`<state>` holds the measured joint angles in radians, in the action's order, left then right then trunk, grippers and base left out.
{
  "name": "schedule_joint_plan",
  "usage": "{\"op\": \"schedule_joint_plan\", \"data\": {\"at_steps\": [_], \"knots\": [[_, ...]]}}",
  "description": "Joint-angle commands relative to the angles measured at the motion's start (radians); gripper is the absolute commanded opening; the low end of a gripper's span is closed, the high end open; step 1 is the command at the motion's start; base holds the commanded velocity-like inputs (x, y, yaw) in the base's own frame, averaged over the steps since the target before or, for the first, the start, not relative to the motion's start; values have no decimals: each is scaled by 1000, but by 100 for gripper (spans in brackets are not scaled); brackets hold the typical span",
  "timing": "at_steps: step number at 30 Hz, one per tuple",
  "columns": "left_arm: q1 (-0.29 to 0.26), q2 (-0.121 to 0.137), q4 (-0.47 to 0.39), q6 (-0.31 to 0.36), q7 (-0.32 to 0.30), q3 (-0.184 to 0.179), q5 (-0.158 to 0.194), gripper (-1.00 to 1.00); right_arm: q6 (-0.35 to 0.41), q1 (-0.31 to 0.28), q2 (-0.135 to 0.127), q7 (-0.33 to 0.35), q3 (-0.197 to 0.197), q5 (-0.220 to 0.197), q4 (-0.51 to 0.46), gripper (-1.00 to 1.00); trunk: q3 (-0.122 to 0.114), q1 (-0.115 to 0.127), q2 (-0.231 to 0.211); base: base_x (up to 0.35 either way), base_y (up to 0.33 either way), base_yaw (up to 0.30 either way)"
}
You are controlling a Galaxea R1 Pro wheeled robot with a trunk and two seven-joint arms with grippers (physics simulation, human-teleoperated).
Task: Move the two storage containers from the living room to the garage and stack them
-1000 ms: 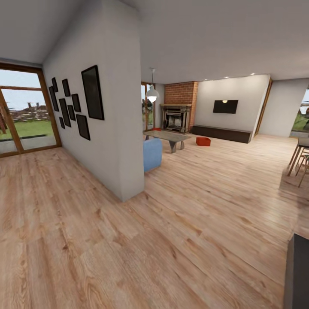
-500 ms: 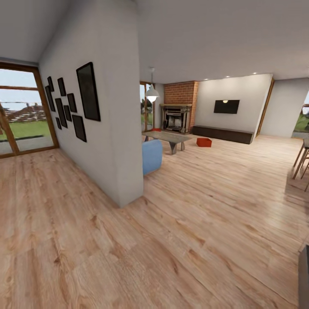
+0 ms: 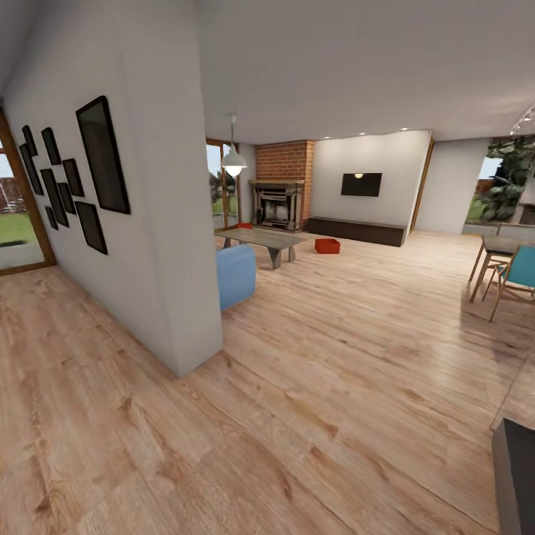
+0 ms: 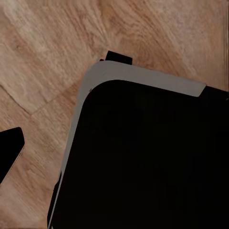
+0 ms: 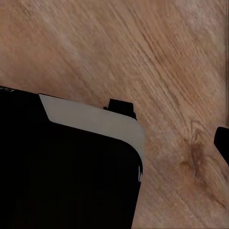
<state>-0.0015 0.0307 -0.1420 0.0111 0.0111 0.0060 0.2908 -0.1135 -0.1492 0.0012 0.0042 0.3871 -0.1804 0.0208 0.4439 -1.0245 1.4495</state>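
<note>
Far across the living room's pale plank floor (image 3: 357, 349), one red-orange storage container (image 3: 327, 246) sits in front of the long dark cabinet (image 3: 357, 231). A red edge of the second storage container (image 3: 244, 225) peeks out behind the coffee table (image 3: 261, 238), near the brick fireplace (image 3: 279, 186). In the left wrist view a dark fingertip (image 4: 10, 151) shows at the picture's edge over bare planks, beside my black base (image 4: 143, 157). The right wrist view has a fingertip (image 5: 222, 142) at its edge in the same way. Both grippers look spread open and hold nothing.
A white partition wall (image 3: 171, 245) with black frames juts out close on the left, a blue armchair (image 3: 236, 275) behind its end. A dining table with chairs (image 3: 505, 271) stands at the right. A dark block (image 3: 516, 475) sits at the lower right corner.
The whole head view has shifted: the camera turned right and moved on, so the wall, fireplace and container slid left in the picture, and the dining chairs came into sight.
</note>
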Motion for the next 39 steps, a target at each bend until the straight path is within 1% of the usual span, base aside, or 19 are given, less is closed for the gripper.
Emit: {"op": "schedule_joint_plan", "data": {"at_steps": [1, 15, 21, 39], "knots": [[0, 0, -1, 1, 1, 0, 5, 100, -5, -1, 0, 0, 9, -10, 2, 100, 1, -1, 0, 325, 0, -249], [0, -1, -1, 1, 1, 0, 5, 100, -6, -1, 0, 0, 9, -10, 2, 100, 1, -1, 0, 325, 0, -232], [0, -1, -1, 1, 1, 0, 5, 100, -5, -1, -5, 6, 7, -4, 2, 100, 1, -1, 0, 325, 0, -29], [0, 0, -2, 1, 1, 0, 5, 100, -5, -1, -6, 2, 9, 1, 2, 100, 1, -1, 0, 325, 0, -1]]}}
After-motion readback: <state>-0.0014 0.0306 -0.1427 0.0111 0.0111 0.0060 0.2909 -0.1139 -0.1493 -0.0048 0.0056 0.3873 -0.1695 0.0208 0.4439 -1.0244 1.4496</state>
